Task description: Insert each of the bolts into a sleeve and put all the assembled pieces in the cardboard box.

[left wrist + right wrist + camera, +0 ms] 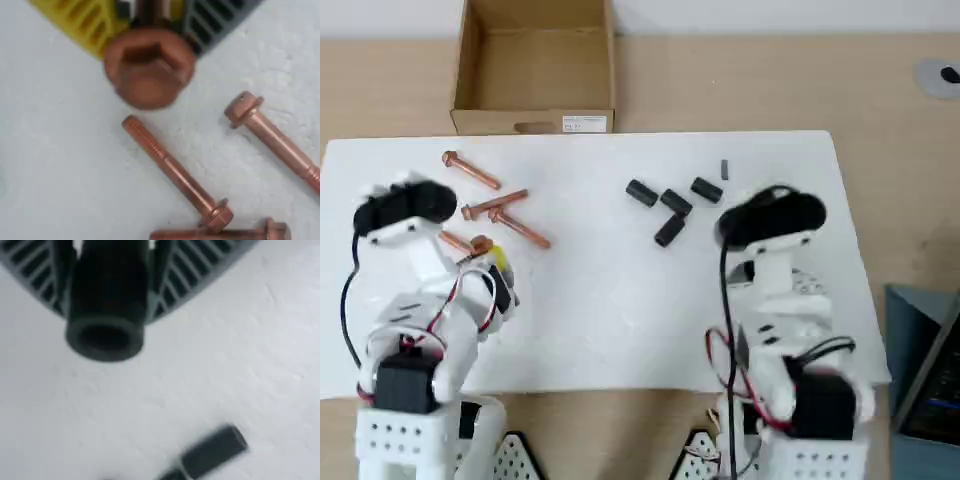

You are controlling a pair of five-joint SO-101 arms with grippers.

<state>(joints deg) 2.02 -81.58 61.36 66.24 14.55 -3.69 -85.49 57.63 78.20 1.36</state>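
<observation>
Copper bolt (149, 67) and black sleeve (106, 315), one gripped by each arm over the white sheet (600, 300).
Left jaws are closed on the bolt, its hexagonal head facing the wrist camera; right jaws are closed on the sleeve, open end outward. Four loose bolts (495, 204) lie near the left arm, four loose sleeves (669, 231) near the right. The box (534, 122) stands on the bench (740, 80) beyond the sheet.

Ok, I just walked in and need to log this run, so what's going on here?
The left gripper holds a copper bolt in its fingers, the right gripper a black sleeve, both over the white mat. Other bolts and sleeves lie loose there. Nothing is in the cardboard box yet.
</observation>
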